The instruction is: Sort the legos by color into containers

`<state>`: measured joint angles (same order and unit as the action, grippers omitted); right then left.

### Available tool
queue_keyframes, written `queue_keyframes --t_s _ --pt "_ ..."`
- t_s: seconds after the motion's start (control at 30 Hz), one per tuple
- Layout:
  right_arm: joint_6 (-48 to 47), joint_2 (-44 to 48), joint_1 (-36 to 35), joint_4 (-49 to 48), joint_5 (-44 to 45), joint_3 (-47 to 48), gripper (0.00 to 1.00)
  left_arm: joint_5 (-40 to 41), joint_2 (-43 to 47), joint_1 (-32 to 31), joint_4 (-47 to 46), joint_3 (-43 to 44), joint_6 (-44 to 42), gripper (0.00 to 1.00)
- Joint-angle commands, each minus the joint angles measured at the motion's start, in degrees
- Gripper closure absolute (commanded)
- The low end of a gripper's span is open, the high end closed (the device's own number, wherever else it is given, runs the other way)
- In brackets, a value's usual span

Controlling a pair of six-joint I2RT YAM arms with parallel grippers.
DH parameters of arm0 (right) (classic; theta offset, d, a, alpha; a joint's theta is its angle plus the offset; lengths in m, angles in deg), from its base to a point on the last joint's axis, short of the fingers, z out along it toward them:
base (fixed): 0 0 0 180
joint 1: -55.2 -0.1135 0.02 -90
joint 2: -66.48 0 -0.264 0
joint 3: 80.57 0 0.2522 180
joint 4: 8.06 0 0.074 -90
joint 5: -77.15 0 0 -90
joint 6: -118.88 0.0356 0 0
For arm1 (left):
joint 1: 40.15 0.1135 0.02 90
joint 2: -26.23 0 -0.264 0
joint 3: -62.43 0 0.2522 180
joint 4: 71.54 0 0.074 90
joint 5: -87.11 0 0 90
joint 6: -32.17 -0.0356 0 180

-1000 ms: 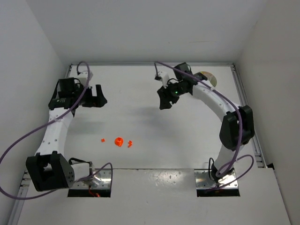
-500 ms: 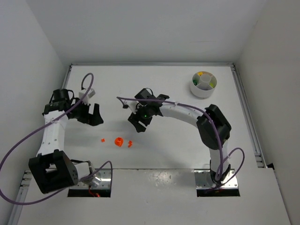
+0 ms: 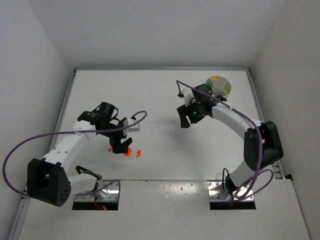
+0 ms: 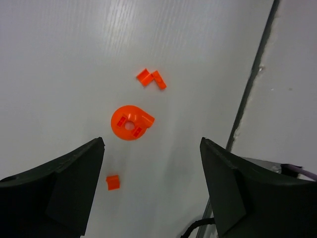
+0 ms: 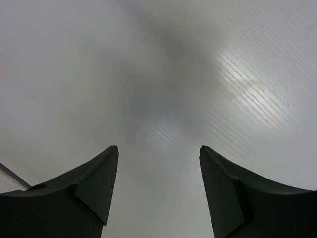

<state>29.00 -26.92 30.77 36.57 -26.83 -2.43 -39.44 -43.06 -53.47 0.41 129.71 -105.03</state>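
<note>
While the left claw (image 4: pixel 152 145) hangs over the white tabletop (image 4: pixel 74 59), I see its jaws spread wide and empty. Below it lie three orange-red plastic legos: a round disc with a centre hole (image 4: pixel 130 124), a zigzag bit (image 4: pixel 151 78) and a small brick (image 4: pixel 113 182). The right claw (image 5: pixel 158 148) is parted and empty. The low round white divided dish (image 3: pixel 229 84) sits far right, partly behind that arm.

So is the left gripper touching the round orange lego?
Apart. The left wrist view shows bare table between the round orange lego and the left gripper.
</note>
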Motion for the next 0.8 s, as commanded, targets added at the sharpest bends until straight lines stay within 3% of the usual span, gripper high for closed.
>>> queue_keyframes --t_s 0.0,0.23,0.5,0.77 --pt "1.3 3.3 2.1 -0.9 -1.9 -1.1 0.33 9.0 3.1 -3.2 -7.4 -5.2 -2.5 0.17" --pt "1.8 3.9 7.2 -0.9 -3.7 -0.5 0.33 19.1 5.1 -10.1 -17.5 -14.6 -0.1 0.16" --pt "2.3 3.4 9.4 -2.0 -6.5 -0.5 0.32 19.9 1.4 -10.1 -26.0 -17.8 1.3 0.13" --pt "2.3 3.4 10.6 -2.0 -7.0 -1.0 0.3 16.2 -2.3 -11.1 -28.7 -19.1 -1.4 0.11"
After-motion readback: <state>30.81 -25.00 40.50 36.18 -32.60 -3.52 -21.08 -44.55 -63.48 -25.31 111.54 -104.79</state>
